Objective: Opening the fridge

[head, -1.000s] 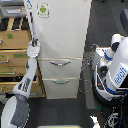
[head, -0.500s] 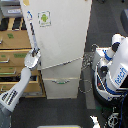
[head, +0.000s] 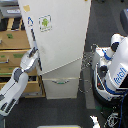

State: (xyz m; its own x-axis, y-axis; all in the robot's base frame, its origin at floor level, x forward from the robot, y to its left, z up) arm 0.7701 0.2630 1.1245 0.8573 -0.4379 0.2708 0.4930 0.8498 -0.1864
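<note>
Gripping the smooth white fridge (head: 62, 40) door edge, the claw (head: 33, 52).

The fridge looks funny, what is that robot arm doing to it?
The robot arm is opening the fridge. Its pincer is at the left edge of the big upper door, the one with the little green sticker. The door looks swung partly out, covering one of the lower drawers. Whether the pincer is closed on the door is too blurry to tell.

Lab kitchen mock-up: fridge (head: 60, 45), wood drawers (head: 14, 55), 2nd robot (head: 114, 70).
</note>
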